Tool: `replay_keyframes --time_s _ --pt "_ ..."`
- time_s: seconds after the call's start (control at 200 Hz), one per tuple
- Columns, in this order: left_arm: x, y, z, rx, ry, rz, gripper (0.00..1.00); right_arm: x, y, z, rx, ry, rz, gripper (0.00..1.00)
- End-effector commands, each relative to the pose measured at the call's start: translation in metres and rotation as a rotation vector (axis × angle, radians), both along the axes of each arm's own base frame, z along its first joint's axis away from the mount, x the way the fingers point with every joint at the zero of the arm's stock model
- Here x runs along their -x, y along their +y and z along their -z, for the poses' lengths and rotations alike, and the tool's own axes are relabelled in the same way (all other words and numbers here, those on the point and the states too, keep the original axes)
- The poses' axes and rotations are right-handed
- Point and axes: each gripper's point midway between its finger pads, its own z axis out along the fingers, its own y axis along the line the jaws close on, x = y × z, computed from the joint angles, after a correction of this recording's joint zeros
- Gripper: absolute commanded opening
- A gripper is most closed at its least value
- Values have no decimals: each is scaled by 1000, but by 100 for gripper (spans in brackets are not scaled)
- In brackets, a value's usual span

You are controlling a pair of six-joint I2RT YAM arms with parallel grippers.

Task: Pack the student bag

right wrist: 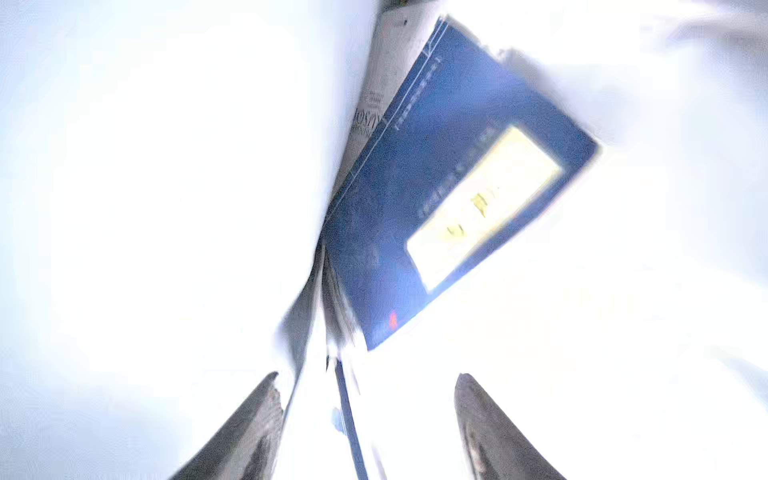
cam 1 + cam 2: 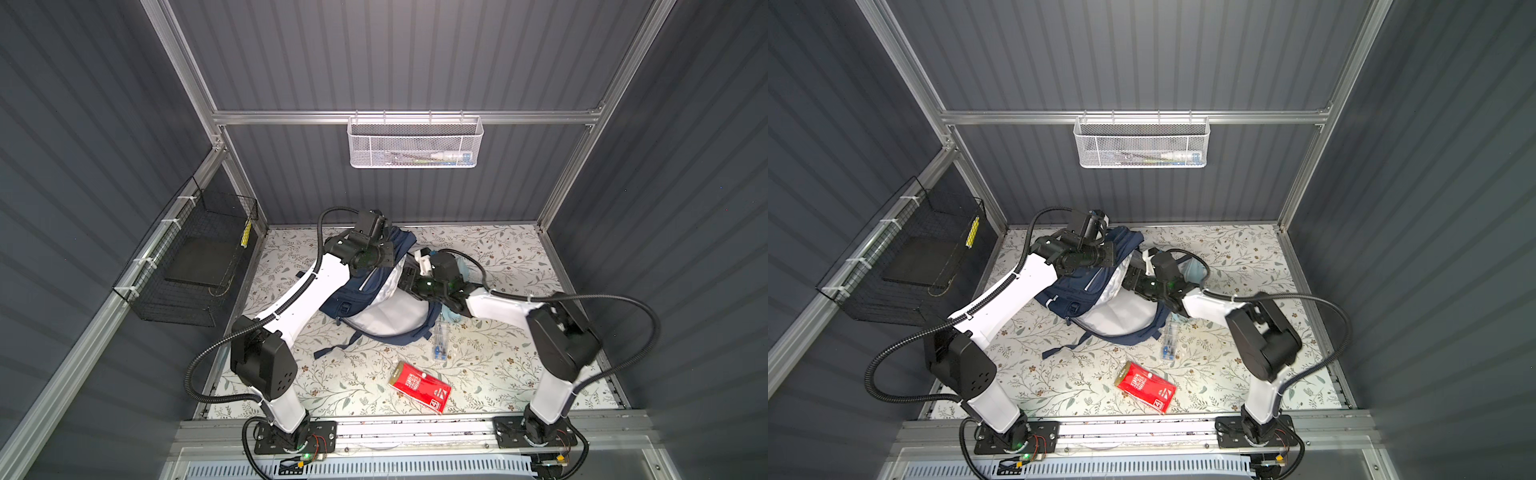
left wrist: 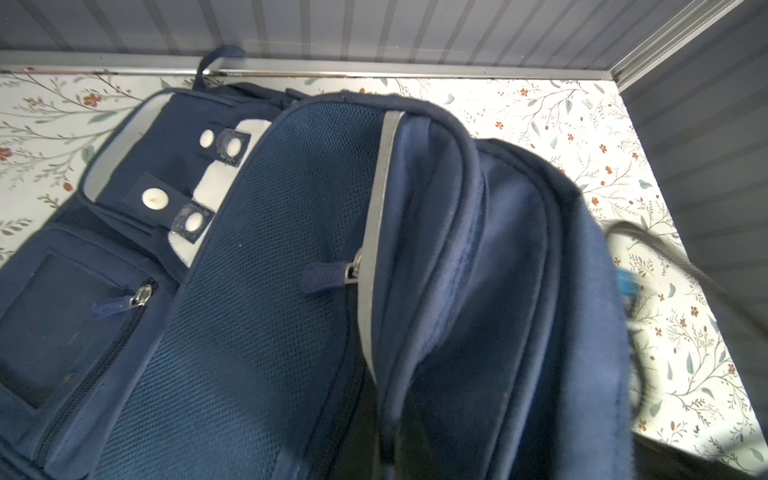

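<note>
The student bag [image 2: 357,297] [image 2: 1073,297], navy with a white lining, lies open at the back of the table. In the left wrist view its mesh panel and zip pockets [image 3: 257,266] fill the frame. My left gripper [image 2: 384,232] [image 2: 1100,229] is shut on a fold of the bag's upper edge [image 3: 386,415] and holds it up; its fingers are hidden by fabric. My right gripper [image 2: 409,270] [image 2: 1130,275] reaches into the opening. There its fingers [image 1: 249,424] stand open, and a thin blue edge runs between them untouched. A blue book [image 1: 436,174] with a pale label lies inside against the white lining.
A red packet [image 2: 419,386] [image 2: 1146,386] lies near the front. A clear pack of pens [image 2: 440,340] [image 2: 1169,338] sits beside the bag. A light-blue pouch [image 2: 463,266] lies behind my right wrist. A black wire basket [image 2: 195,257] hangs on the left wall, a white mesh basket [image 2: 415,143] on the back wall.
</note>
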Motion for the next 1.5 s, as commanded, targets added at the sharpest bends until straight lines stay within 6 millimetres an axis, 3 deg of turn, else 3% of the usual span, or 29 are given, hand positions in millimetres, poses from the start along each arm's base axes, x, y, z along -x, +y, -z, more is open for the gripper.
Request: replay_keyframes --time_s 0.0,0.115,0.16,0.235,0.265,0.315,0.35,0.415,0.48,0.495,0.53,0.65,0.816,0.886,1.061,1.251,1.346,1.386,1.441,1.496 --pt "-13 -19 0 128 -20 -1 3 36 -35 -3 309 -117 -46 73" --pt "-8 -18 18 132 14 -12 7 65 -58 -34 628 -351 -56 80" --pt "-8 -18 19 138 12 -16 6 71 -64 -41 637 -438 -35 83" --pt "-8 -25 21 172 26 4 9 77 -77 -32 570 -414 9 86" --pt "-6 -30 24 190 40 25 19 80 -73 -32 513 -399 -35 83" --pt "-3 -35 29 198 68 49 50 86 -65 -31 452 -359 -89 79" --pt "-1 -34 34 192 86 45 66 89 -61 -30 429 -337 -99 78" --pt "3 -26 35 185 79 19 80 101 -47 -30 351 -338 -146 81" --pt "5 -16 22 218 46 -15 93 110 -36 -30 322 -341 -158 82" --pt "10 -10 32 213 68 -26 96 112 -33 -29 325 -343 -158 82" --pt "13 -2 30 238 73 -37 100 116 -29 -25 342 -341 -153 82" --pt "24 39 27 369 94 -129 99 133 -2 -13 349 -345 -207 81" --pt "55 117 70 441 113 -430 85 143 27 8 343 -293 -262 80" --pt "71 140 88 457 106 -541 84 143 34 12 340 -286 -274 80" --pt "83 165 144 533 214 -662 77 152 47 8 325 -314 -349 79" --pt "88 189 179 526 234 -799 79 153 40 13 334 -303 -332 79" --pt "82 196 190 498 192 -816 80 155 40 10 325 -312 -343 79" --pt "76 196 193 479 190 -802 71 157 41 10 323 -316 -353 79" --pt "68 195 194 452 182 -776 42 157 43 10 321 -320 -358 79" --pt "63 194 192 434 177 -759 38 158 46 10 310 -325 -371 78"
